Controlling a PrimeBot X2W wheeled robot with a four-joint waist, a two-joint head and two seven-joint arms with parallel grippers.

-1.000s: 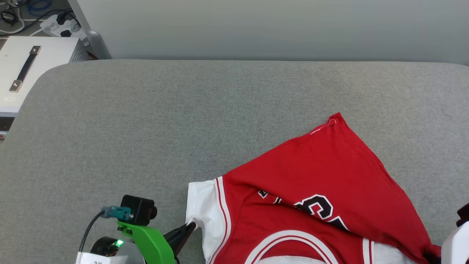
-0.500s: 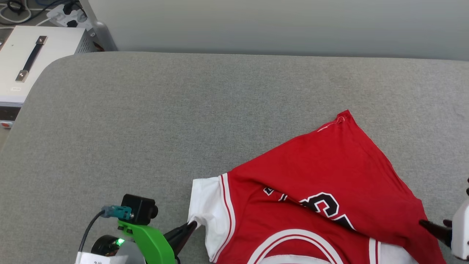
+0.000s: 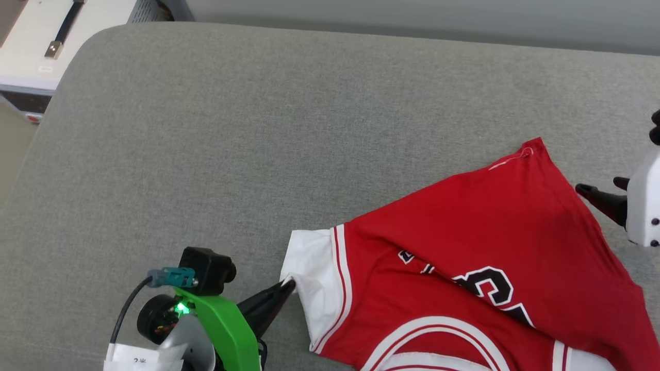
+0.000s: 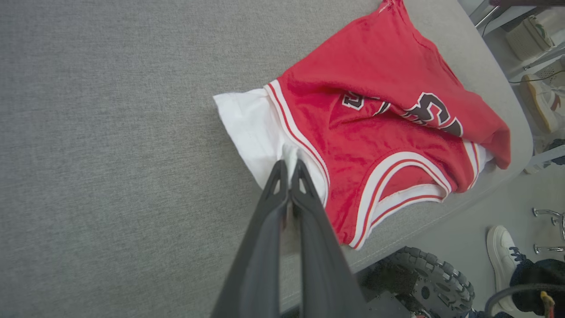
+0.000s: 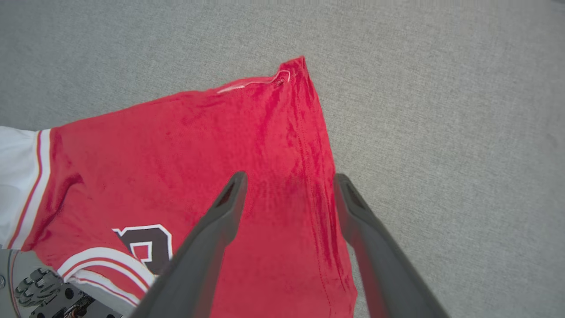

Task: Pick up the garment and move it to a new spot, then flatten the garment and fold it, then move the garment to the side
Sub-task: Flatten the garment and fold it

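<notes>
The garment (image 3: 464,232), a red jersey with white sleeves and black-and-white lettering, lies rumpled and half doubled over at the front right of the grey padded surface (image 3: 206,129). My left gripper (image 3: 290,284) is shut on the edge of its white sleeve (image 4: 258,132); in the left wrist view the left gripper (image 4: 289,164) pinches the fabric between closed fingers. My right gripper (image 3: 600,186) stands open beside the garment's right edge. In the right wrist view the right gripper (image 5: 289,179) hovers over the red cloth (image 5: 198,145), its fingers apart and holding nothing.
A white box with a black handle (image 3: 51,41) stands off the surface's far left corner. The surface's front edge runs close under the garment; below it are my wheel (image 4: 423,282) and a person's white shoe (image 4: 503,260). Bare grey padding stretches left and behind.
The right gripper has opened, let go of the garment's near right corner and moved farther along its right edge. The head camera has shifted. The left gripper keeps its hold.
</notes>
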